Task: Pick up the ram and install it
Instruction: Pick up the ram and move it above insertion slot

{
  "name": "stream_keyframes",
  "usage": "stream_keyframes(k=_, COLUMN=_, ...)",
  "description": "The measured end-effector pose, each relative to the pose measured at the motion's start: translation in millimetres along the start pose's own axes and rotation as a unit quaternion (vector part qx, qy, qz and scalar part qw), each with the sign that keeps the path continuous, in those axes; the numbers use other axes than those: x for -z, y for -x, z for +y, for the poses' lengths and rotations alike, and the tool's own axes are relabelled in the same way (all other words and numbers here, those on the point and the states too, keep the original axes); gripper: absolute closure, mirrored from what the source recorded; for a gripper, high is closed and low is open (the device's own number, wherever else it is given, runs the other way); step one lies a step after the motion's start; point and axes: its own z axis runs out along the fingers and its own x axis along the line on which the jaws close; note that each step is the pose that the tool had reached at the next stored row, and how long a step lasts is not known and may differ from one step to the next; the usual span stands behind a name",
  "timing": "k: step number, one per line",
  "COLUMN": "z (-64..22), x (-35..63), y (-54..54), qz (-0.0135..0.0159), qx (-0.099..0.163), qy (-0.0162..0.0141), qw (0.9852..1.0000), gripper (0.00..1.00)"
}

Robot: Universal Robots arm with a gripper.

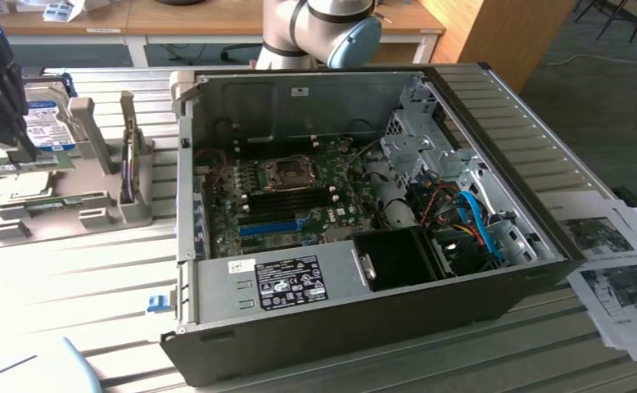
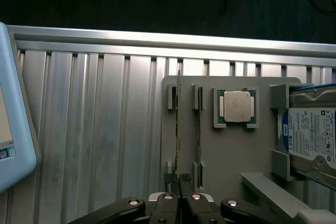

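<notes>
In the wrist view, "WD" and "1.0TB" are read on the blue label of the hard drive (image 2: 310,135). A black-and-white sticker (image 1: 286,281) is carried on a metal unit inside the computer case (image 1: 351,340); its print cannot be read.

Robotics lab: open PC case (image 1: 406,327) on slatted metal bench (image 1: 67,278), desks (image 1: 187,23) behind.

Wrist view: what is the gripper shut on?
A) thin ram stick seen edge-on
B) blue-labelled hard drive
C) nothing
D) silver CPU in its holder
A: the gripper has its jaws tight on either side of the ram at the grey fixture; the CPU and hard drive lie apart from it.
</notes>
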Motion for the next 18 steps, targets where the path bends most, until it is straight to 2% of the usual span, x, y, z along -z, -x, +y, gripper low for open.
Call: stream_keyframes(k=18, z=0.9, x=18.4, y=0.1, qz=0.0, qx=0.0, qy=0.0, qw=1.0, gripper=0.89)
